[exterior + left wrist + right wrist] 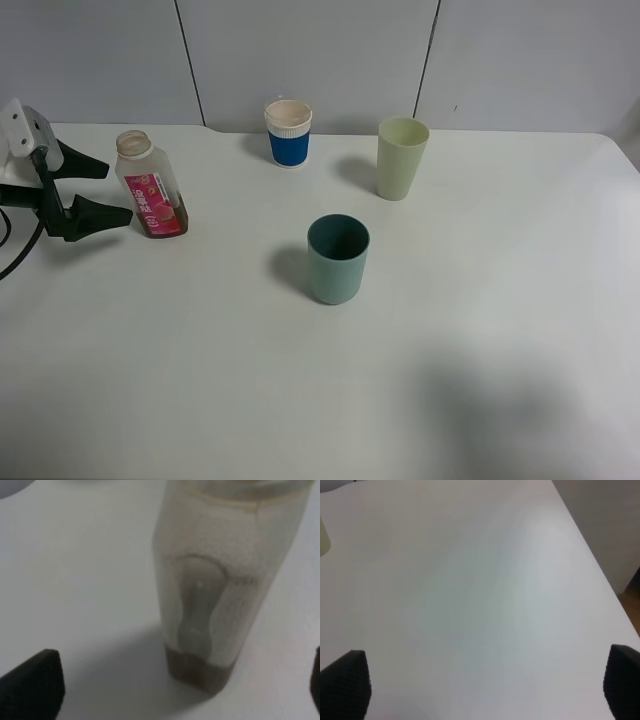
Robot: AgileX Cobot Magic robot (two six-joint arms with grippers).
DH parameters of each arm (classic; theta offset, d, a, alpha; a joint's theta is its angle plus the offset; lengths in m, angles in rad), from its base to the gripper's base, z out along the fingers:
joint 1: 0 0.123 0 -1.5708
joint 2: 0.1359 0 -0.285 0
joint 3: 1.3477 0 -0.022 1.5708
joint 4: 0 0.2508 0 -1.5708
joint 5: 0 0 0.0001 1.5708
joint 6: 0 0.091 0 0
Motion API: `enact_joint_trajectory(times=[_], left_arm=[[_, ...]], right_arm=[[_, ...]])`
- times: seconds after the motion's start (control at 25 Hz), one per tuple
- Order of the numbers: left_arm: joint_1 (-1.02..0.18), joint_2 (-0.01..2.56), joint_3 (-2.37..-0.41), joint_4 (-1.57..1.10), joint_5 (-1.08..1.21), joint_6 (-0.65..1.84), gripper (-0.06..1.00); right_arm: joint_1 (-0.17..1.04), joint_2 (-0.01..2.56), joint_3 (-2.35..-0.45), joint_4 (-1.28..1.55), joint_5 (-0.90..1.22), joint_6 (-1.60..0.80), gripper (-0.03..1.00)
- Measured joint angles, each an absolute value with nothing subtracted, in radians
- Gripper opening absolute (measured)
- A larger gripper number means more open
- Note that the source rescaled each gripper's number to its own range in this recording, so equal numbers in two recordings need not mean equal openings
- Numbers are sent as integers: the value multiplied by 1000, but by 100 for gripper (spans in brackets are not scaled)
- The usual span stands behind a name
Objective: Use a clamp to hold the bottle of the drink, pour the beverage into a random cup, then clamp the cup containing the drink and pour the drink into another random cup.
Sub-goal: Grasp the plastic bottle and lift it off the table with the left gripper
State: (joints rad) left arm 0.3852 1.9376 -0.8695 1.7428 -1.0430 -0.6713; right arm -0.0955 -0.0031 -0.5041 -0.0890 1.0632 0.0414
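The nearer left end effector [118, 193], spread wide, faces the upright bottle [152, 195] just beside it (apparently not yet touching).

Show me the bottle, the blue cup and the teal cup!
bottle [155, 200], high view, pink label.
blue cup [288, 146], high view, blue sleeve.
teal cup [337, 275], high view, outer wall.
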Motion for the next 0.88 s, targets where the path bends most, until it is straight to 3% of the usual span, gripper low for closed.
enact_joint_trajectory(times=[0.48, 0.88], left_arm=[[250, 2029, -959, 1723, -1052, -671, 100], [207, 2083, -981, 1696, -1033, -668, 100]], right_arm=[[-96, -3, -504, -89, 1063, 41, 76], [-96, -3, -504, -89, 1063, 41, 76]])
